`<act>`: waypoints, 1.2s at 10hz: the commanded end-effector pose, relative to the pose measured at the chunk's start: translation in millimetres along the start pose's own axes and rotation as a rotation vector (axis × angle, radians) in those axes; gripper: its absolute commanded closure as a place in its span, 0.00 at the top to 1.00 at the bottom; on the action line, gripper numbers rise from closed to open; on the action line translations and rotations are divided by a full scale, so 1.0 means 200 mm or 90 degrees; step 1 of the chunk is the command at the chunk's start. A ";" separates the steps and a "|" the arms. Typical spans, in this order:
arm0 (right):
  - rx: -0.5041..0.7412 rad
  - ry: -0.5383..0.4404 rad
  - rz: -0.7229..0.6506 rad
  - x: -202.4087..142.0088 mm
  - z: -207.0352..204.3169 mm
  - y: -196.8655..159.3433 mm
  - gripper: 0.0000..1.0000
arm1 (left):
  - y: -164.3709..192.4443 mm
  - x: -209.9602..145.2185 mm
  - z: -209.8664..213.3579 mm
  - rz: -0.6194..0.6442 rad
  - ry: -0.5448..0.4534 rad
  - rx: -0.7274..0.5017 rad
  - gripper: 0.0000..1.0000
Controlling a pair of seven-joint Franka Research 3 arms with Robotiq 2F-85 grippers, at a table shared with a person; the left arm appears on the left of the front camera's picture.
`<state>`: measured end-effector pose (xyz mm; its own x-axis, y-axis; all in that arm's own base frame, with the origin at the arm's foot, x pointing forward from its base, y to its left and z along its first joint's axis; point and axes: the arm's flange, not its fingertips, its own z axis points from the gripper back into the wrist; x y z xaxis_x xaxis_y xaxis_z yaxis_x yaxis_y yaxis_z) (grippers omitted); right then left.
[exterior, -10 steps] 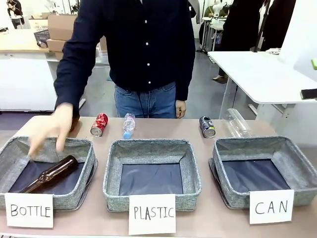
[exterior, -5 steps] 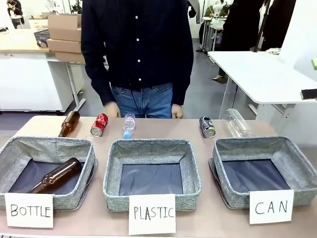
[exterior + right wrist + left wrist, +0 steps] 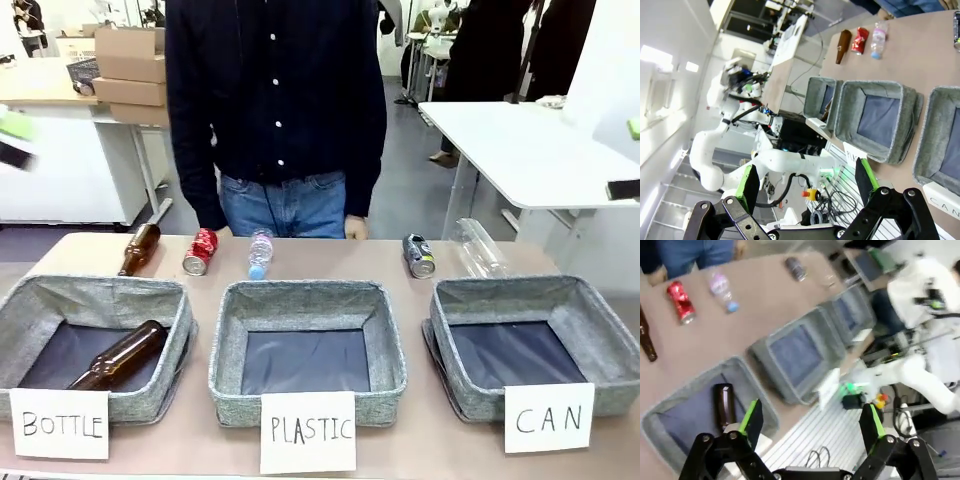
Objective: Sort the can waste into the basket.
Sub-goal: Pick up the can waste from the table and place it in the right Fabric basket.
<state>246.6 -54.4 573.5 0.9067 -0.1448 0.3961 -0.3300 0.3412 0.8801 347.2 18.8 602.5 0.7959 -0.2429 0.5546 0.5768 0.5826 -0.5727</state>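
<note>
Front view. Across the full width, a tan table (image 3: 330, 262), with a person (image 3: 280, 100) in a dark buttoned shirt and blue jeans upright at its far side, one hand (image 3: 355, 228) down by the edge. Along the near side, three grey woven baskets in a row, each dark-lined and fronted by a white paper sign: BOTTLE basket (image 3: 100, 291) on the left, PLASTIC basket (image 3: 229, 340) in the middle, CAN basket (image 3: 470, 398) on the right.

Left wrist view: left gripper (image 3: 810, 412) raised over the BOTTLE basket end of the table, green-padded fingers spread wide, gripping nothing. Right wrist view: right gripper (image 3: 805, 170) likewise spread wide and gripping nothing, held high, well apart from both cans.

Next in size, the bottles, back in the front view. Large clear plastic bottle (image 3: 478, 248) on its side just behind the CAN basket's far rim. Brown glass bottle (image 3: 120, 357) slanted inside the BOTTLE basket. Second brown bottle (image 3: 140, 248) on the table behind that basket. Small clear bottle (image 3: 260, 252) with a blue cap behind the PLASTIC basket.

Smallest, the cans, both on the bare table and outside the CAN basket. Red can (image 3: 201, 250) on its side between the second brown bottle and the small clear bottle, well apart from the CAN basket. Black-and-silver can (image 3: 418, 255) on its side near the CAN basket's far left corner, just beside the large clear plastic bottle.
</note>
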 end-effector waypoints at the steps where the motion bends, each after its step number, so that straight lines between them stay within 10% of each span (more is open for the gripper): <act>1: 0.013 -0.006 0.018 0.02 -0.01 0.00 1.00 | 0.16 0.18 -0.16 0.089 0.113 0.029 1.00; 4: 0.013 -0.006 0.018 0.02 -0.01 0.00 1.00 | 0.43 0.23 -0.62 0.051 0.076 0.235 1.00; 5: 0.013 -0.006 0.018 0.02 -0.01 0.00 1.00 | 0.40 0.21 -0.68 0.153 0.130 0.027 1.00; 6: 0.013 -0.006 0.018 0.02 -0.01 0.00 1.00 | 0.40 0.26 -0.54 0.060 0.095 0.170 1.00; 12: 0.013 -0.006 0.018 0.02 -0.01 0.00 1.00 | 0.84 0.55 -0.97 0.156 0.160 0.275 1.00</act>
<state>246.9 -54.2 573.4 0.9067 -0.1436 0.3966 -0.3304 0.3427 0.8794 528.3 -56.0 448.7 0.9245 -0.2245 0.3081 0.3339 0.8669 -0.3702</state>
